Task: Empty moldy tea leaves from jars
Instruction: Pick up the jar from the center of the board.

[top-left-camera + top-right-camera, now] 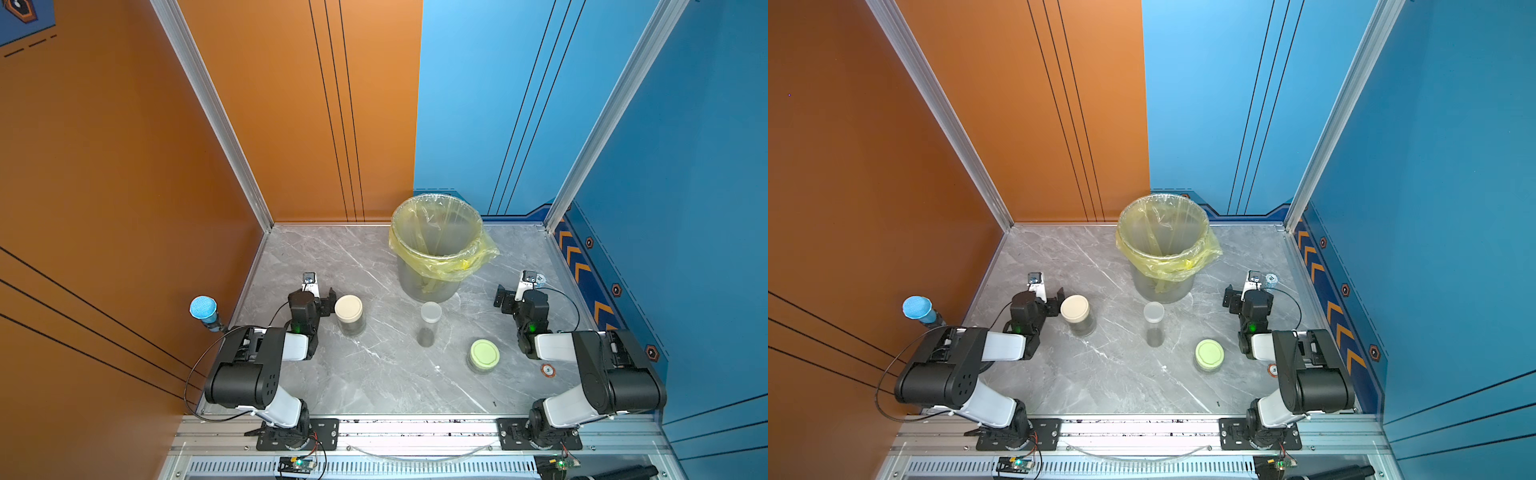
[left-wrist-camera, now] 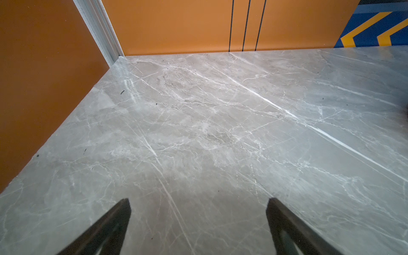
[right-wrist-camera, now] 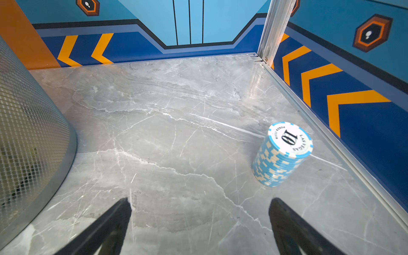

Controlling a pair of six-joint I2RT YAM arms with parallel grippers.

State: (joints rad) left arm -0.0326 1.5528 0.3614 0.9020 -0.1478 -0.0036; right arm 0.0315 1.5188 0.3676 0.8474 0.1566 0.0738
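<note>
Both empty and agape, left gripper (image 2: 198, 201) and right gripper (image 3: 199, 199); best clasp beige-lidded jar (image 1: 349, 311), at left's 4 o'clock in a top view, low on its wall.

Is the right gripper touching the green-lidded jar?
Apart. Both top views show bare tabletop between the open right gripper and the green-lidded jar.

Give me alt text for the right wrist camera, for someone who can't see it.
The right gripper, open and empty, hovers over a grey marble table. Ahead stands a stack of light blue poker chips near the wall rail; a grey mesh bin rises on the opposite side.
</note>
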